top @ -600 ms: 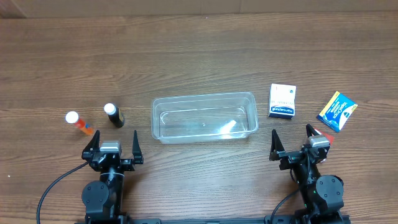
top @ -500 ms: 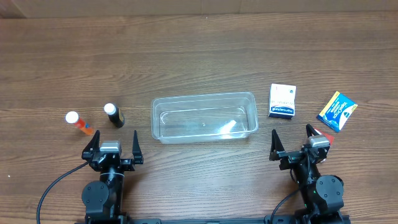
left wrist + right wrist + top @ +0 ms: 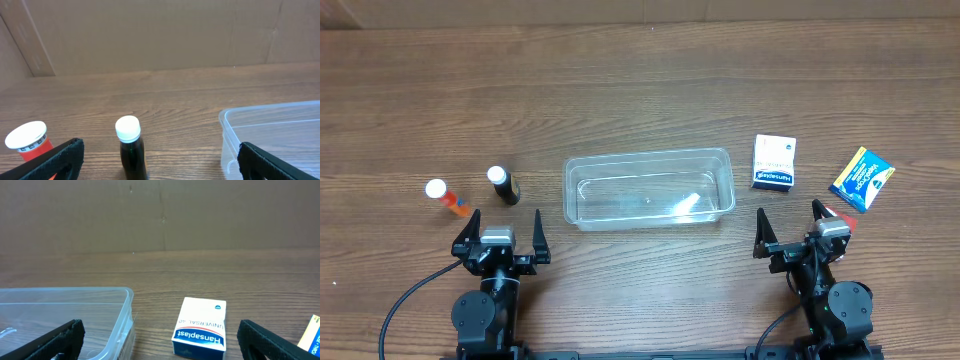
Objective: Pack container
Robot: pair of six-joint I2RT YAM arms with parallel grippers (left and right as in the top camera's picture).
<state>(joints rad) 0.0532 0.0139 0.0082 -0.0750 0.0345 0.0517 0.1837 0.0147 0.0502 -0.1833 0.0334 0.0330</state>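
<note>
Clear plastic, the container (image 3: 649,188) lies mid-table, while the left gripper (image 3: 508,214) and the right gripper (image 3: 788,210) stand with fingers spread wide at the near edge.

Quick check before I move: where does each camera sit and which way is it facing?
Overhead: above the table, looking down; left hand and right hand near the bottom edge, open; container mid-table.
Left wrist: low, facing the far wall, past black bottle and orange bottle; own fingers at the bottom corners.
Right wrist: low, same heading, at white box; own fingers likewise.
Shared: both wrist views catch the container.
</note>
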